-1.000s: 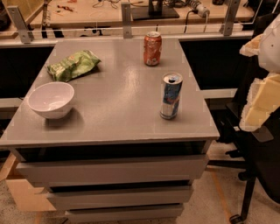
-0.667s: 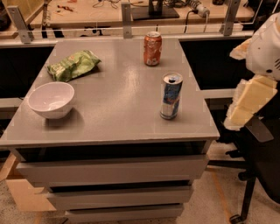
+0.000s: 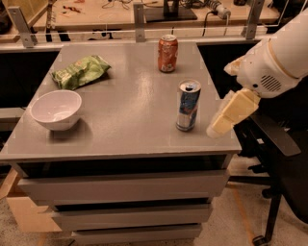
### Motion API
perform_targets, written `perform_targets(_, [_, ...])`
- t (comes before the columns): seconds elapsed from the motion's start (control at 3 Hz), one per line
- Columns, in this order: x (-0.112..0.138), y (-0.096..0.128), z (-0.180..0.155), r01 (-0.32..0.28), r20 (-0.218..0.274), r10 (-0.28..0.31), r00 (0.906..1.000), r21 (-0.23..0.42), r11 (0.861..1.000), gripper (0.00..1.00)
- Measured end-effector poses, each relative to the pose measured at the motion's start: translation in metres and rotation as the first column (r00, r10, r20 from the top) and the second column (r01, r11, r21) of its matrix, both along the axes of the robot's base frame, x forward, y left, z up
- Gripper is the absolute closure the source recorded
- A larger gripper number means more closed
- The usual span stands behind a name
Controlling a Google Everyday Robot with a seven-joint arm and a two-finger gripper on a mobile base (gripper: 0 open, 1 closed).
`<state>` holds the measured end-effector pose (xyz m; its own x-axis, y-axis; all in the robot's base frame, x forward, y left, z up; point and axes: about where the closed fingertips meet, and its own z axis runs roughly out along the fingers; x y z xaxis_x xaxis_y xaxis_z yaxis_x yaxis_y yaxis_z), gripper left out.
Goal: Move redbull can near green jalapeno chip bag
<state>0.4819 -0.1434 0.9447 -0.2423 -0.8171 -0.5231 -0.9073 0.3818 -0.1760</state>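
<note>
Standing upright near the front right of the grey table, redbull can, gripper just right of it, angled downward, not touching it, fully open, white bowl front left, green jalapeno chip bag behind the bowl, orange soda can farthest back.

Grey drawer cabinet stood on a speckled floor; a wooden workbench with metal rail posts ran behind it. A black office chair sat at the cabinet's right, below the gripper, which hung beside the top's right edge. Lighting was warm and dim.
</note>
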Motion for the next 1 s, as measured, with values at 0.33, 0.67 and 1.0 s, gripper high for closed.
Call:
perform_targets(0.33, [0.012,0.023,-0.008,0.007,0.004,-0.007,1.0000,0.112,0.994,0.00])
perform_targets(0.67, [0.020,0.043,-0.014,0.006,0.005,-0.007,1.0000,0.184,0.983,0.00])
perform_targets(1.0, [0.025,0.058,-0.020,0.002,0.002,-0.003,1.0000,0.225,0.974,0.00])
